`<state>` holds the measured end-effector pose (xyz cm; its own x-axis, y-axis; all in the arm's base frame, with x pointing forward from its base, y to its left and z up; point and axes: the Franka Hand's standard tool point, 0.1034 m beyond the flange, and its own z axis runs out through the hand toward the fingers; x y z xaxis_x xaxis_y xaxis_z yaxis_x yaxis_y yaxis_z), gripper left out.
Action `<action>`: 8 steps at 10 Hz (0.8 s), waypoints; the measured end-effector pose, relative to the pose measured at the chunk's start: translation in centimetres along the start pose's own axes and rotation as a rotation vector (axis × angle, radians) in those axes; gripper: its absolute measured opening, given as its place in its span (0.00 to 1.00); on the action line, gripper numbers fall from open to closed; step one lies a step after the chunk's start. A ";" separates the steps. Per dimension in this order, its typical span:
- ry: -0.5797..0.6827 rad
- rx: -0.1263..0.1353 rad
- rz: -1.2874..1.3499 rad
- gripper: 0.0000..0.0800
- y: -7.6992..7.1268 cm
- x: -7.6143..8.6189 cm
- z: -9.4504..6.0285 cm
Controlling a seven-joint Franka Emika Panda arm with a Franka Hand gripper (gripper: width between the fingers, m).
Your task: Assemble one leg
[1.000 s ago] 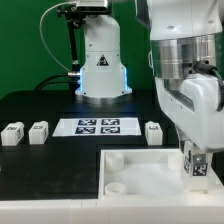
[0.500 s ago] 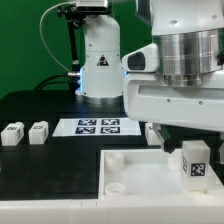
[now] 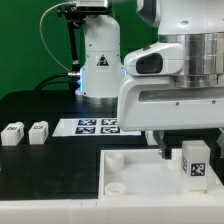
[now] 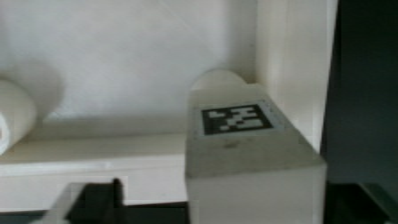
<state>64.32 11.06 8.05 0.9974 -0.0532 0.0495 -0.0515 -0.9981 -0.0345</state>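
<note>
One leg [image 3: 196, 161], a small white block with a black-and-white tag, stands upright in the white tray [image 3: 140, 168] at its corner on the exterior view's right. My gripper [image 3: 188, 141] hangs over it, its wide hand broadside to the camera. In the wrist view the leg [image 4: 249, 140] rises between my dark fingers [image 4: 98, 200], with a gap of white showing beside it. The gripper [image 4: 231, 205] is open around the leg and does not pinch it. One finger [image 3: 161, 150] shows in the exterior view; the other shows partly at the right edge.
Two more legs [image 3: 12, 133] [image 3: 39, 131] lie on the black table at the exterior view's left. The marker board [image 3: 92, 126] lies behind the tray, partly covered by my hand. A round socket [image 3: 117, 186] sits in the tray's near corner. The robot base [image 3: 100, 65] stands behind.
My hand has turned about its vertical axis and now faces broadside, hiding the leg that lay right of the marker board. The leg in the tray has stayed upright in place.
</note>
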 end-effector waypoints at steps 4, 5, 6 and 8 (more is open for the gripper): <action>-0.005 0.012 0.426 0.37 -0.3 -0.1 0.1; -0.007 0.010 0.578 0.37 -0.2 -0.1 0.1; -0.022 0.004 0.819 0.37 -0.4 -0.2 0.0; -0.052 0.041 1.274 0.37 0.1 -0.2 0.2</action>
<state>64.09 10.96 7.83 0.2445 -0.9663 -0.0799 -0.9689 -0.2403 -0.0591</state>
